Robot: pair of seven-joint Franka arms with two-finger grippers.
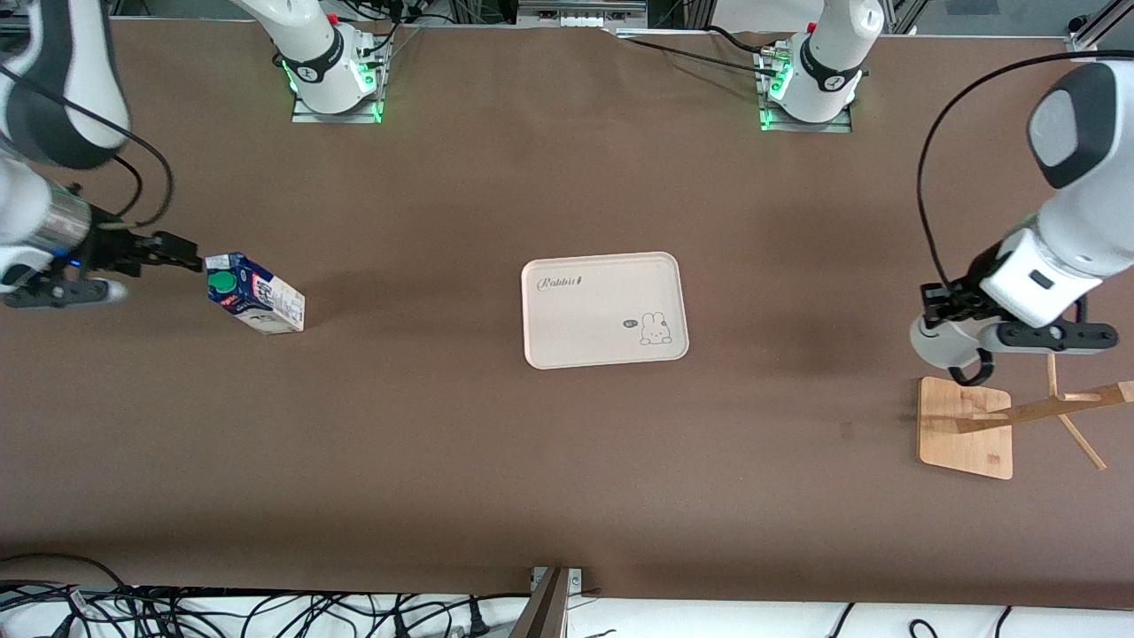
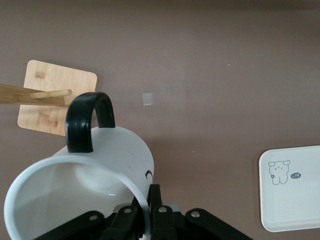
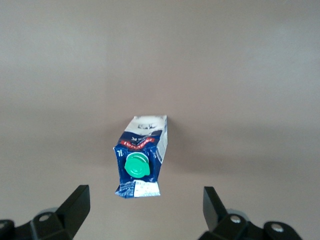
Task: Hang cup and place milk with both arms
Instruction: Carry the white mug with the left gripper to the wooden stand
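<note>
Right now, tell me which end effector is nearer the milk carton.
Right. The right end effector is open above the milk carton; the left end effector holds the cup over the wooden rack.

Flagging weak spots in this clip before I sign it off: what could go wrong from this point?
1. The left gripper pinches only the cup rim; the cup could twist as its handle nears the rack peg.
2. The right gripper is open with the milk well below its fingers and ungripped; closing off-centre might tip the carton.
3. The tray is some way off, so a weak hold could drop it.

1 cup [image 2: 100, 165], 1 milk [image 1: 255, 305], 1 tray [image 1: 604, 309], 1 wood rack [image 1: 966, 428], 2 arms
</note>
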